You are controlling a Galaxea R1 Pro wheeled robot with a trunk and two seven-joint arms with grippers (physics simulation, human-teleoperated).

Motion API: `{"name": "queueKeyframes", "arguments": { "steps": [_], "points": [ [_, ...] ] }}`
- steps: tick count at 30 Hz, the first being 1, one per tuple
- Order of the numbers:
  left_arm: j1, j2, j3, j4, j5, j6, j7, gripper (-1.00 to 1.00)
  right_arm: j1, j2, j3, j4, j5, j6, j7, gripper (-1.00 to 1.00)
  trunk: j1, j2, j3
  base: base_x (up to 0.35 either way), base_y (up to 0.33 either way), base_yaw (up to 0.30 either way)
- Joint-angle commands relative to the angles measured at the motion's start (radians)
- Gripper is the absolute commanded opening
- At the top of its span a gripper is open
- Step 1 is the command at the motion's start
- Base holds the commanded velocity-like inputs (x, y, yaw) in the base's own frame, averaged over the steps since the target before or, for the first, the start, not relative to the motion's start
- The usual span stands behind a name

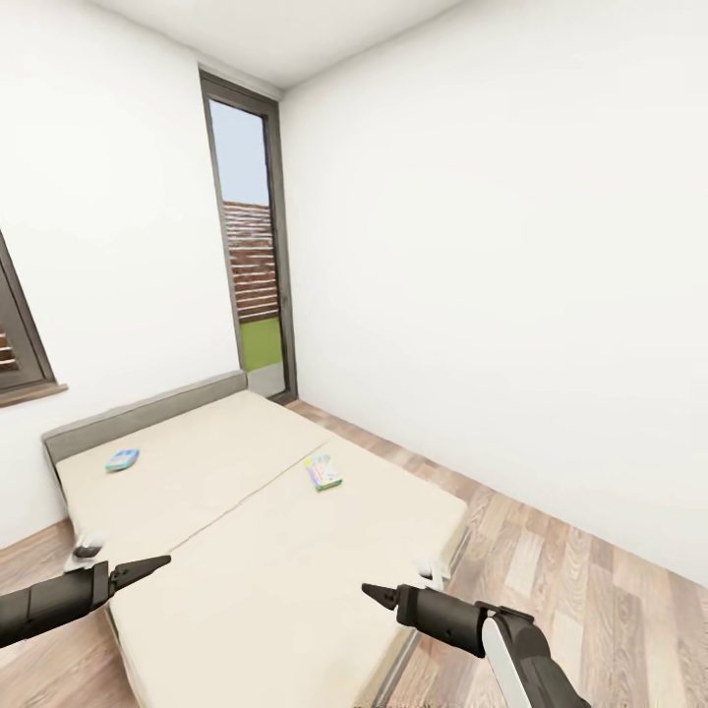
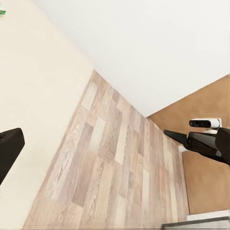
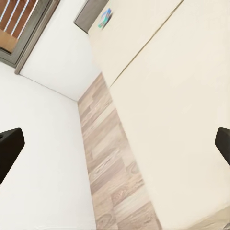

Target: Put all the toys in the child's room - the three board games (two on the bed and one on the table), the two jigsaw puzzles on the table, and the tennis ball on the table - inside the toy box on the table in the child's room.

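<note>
Bed: one, long beige mattress with a low grey headboard, filling the lower centre and left of the head view; a seam runs across its width

Board games: two counted, both flat on the bed, well apart from each other
- blue box: left of the frame, near the headboard; also seen small at the top of the right wrist view
- pale green-edged box: centre of the frame, just right of the seam

Claws: two, both mine, both empty
- my left claw: lower left of the head view, dark and tapered to a point over the near left edge of the bed; its tips look drawn together there, yet its wrist view shows two dark fingers at opposite edges, spread wide apart
- my right claw: lower centre-right, pointed left over the near part of the mattress; its wrist view shows two dark fingers at opposite edges, spread wide apart

Floor: pale wood planks, right of the bed

Window-door: one, tall, dark-framed, upper left of centre, with a slatted fence and grass beyond
</note>
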Motion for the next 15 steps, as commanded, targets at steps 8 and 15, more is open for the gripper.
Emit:
{"name": "queueKeyframes", "arguments": {
  "steps": [8, 15],
  "points": [
    [0.0, 0.0, 0.001, 0.0, -0.001, 0.011, -0.005, 1.0, -0.001, 0.001, -0.003, 0.0, -0.002, 0.006, 0.003, 1.0, 0.0, -0.001, -0.011, 0.0, 0.267, -0.162],
    [0.0, 0.0, 0.001, 0.0, -0.001, 0.01, -0.005, 1.0, -0.001, 0.001, -0.003, 0.0, -0.002, 0.005, 0.003, 1.0, 0.0, -0.001, -0.02, 0.0, 0.27, -0.162]
  ]
}}
